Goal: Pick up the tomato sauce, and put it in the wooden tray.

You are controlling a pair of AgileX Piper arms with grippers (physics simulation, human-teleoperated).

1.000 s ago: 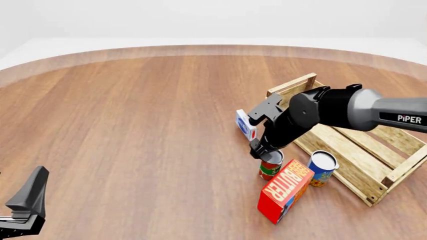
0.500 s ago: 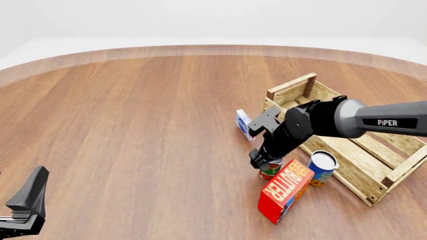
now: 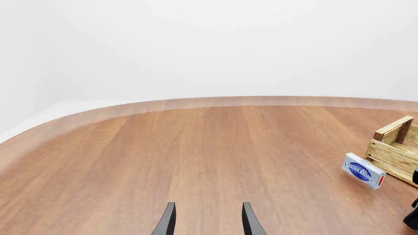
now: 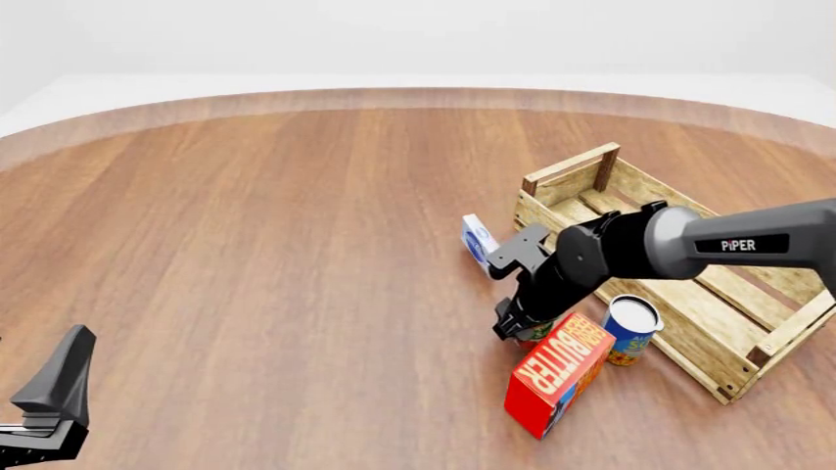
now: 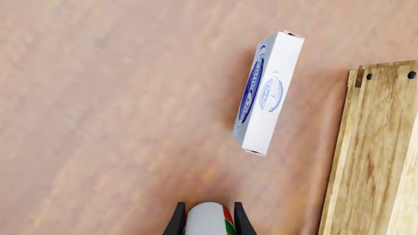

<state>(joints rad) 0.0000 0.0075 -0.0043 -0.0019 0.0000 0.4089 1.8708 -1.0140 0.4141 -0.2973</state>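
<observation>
The tomato sauce [image 4: 537, 334] stands on the table next to the red butter box, mostly hidden by my right gripper [image 4: 520, 326]. In the right wrist view the can's silver top and red-green side [image 5: 207, 219] fill the gap between the two fingers [image 5: 176, 221], which press on both sides of it. The wooden tray [image 4: 706, 311] lies just right of the can and also shows in the right wrist view [image 5: 369, 147]. My left gripper [image 4: 53, 397] is open and empty at the near left, far from the can, with its fingers [image 3: 167, 223] apart.
A red BUTTER box [image 4: 559, 374] lies against the can's near side. A blue-and-yellow can [image 4: 632, 330] stands between the box and the tray. A white-and-blue carton [image 4: 479, 243] stands on edge just beyond the gripper [image 5: 267, 93] [image 3: 363, 170].
My right arm has come down from above the can, so the gripper now sits around the tomato sauce and hides it. The left arm has not moved.
</observation>
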